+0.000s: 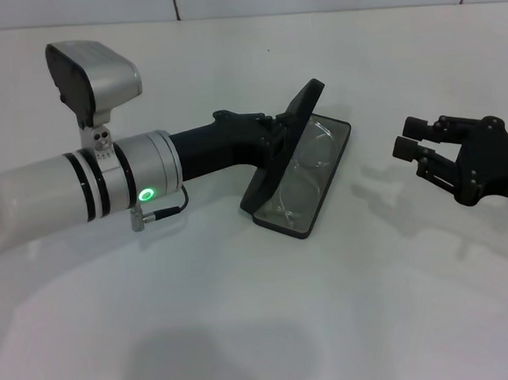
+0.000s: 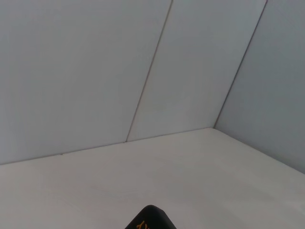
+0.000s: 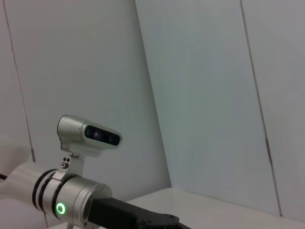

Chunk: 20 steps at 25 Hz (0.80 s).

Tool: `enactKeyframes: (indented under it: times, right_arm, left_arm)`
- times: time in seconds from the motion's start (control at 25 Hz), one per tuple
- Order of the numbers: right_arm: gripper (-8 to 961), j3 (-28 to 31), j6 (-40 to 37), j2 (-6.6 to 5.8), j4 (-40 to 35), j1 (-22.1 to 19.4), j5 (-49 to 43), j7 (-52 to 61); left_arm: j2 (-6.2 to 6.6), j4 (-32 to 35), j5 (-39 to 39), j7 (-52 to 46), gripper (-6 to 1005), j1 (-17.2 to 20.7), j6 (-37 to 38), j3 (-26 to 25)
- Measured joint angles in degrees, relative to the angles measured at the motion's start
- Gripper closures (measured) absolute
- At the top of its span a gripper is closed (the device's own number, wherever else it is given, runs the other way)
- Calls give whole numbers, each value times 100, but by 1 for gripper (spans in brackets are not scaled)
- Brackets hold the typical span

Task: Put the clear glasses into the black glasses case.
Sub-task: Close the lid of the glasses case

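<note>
Your left gripper has its fingers closed on the half-raised lid of the black glasses case, mid-bench; the clear glasses lie inside. Your right gripper, fingers open, hovers near the right edge.

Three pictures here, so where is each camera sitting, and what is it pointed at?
Head view: from the robot's head, down at the table; the clear glasses lie in the open black glasses case; left tool at its lid, right tool off to the side.
Left wrist view: on the left arm, facing wall panels; only a case corner shows.
Right wrist view: on the right arm, facing the wall and the left arm.
Shared: the left arm; the case.
</note>
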Motion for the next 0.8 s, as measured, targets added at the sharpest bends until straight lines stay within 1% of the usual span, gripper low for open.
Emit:
enactKeyframes:
  times: [0.36,0.8]
  right_arm:
    - [624,-52,33,0,56,12,1,-2]
    - [620,-51,60,-1,82,30,1,-8]
  left_arm:
    - [-24,-66,-26,28,882,7,0,108]
    - [-62,-80,-64,31,876,55,-141,572]
